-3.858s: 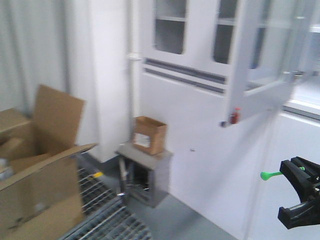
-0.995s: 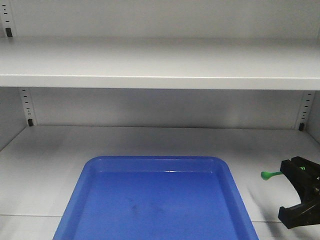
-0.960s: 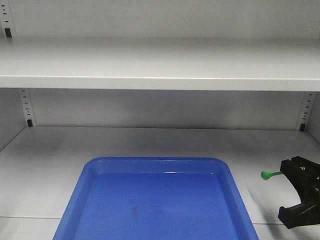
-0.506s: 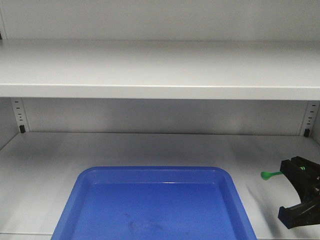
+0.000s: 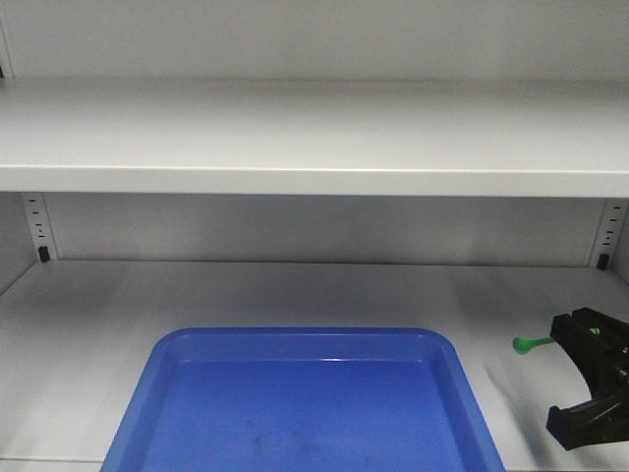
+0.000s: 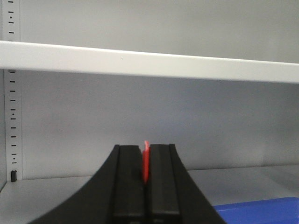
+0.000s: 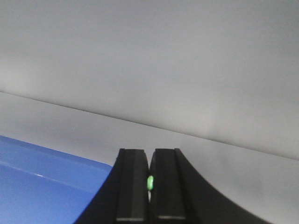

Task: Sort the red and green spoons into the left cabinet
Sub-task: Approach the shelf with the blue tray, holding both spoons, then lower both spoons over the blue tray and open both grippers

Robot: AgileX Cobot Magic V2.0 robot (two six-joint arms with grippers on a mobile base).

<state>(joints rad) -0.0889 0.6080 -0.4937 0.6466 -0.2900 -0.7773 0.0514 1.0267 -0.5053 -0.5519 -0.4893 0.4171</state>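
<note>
Since a second ago the front view has shifted: upper shelf [image 5: 295, 138] sits lower in frame and blue tray [image 5: 295, 336] is nearer the bottom edge. Over the last half second, no change.

Cabinet [image 5: 314, 226] interior fills the view. Tray lies flat on lower shelf [image 5: 246, 285]. Black shelf clip [image 5: 43, 254] on left rail.

Right gripper [image 7: 149, 161]: fingers clenched on green spoon [image 5: 532, 343]. The spoon juts leftward above the lower shelf, right of the tray and apart from it.

Left gripper [image 6: 145, 154]: fingers clamped on red spoon [image 6: 146, 161], a thin sliver poking up past the fingertips, level between the two shelves.
</note>
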